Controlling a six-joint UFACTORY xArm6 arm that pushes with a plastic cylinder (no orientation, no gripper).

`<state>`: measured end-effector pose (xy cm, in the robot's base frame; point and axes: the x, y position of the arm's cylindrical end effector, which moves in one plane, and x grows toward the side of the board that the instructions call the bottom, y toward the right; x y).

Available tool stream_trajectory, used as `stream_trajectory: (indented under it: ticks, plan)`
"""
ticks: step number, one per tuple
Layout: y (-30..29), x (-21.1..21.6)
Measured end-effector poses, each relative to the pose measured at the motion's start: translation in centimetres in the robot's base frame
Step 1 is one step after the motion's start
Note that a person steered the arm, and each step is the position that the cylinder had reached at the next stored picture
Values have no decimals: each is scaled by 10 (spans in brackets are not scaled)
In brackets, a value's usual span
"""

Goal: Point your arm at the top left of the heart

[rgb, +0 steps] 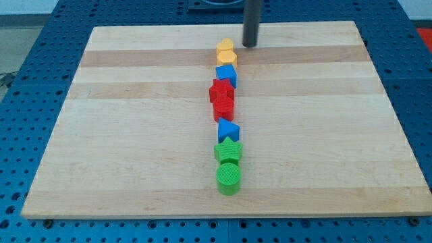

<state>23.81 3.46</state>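
My tip (250,44), bare, holding nothing, sits at three o'clock of the yellow heart (227,56). Target is eleven o'clock; crossing over remains.

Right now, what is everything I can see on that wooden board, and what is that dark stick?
Yellow blocks: two, touching, top of the column; shapes unclear, one may be the heart.
Blue block: one, just below the yellow pair.
Red blocks: two, mid-column, pressed together.
Blue triangular block: one, below the red.
Green star block: one, near the bottom.
Green cylinder: one, column's bottom end.
Wooden board: one, light, on a blue perforated table.
My tip: one dark rod, right of the yellow blocks.
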Motion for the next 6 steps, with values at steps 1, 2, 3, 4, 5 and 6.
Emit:
stream_trajectory:
  ticks: [1,2,3,4,5,6]
  plan:
    - [-36,-21]
    - [-72,-24]
    - [-132,-27]
    - [-138,-25]
    - [-145,21]
    - [-145,21]
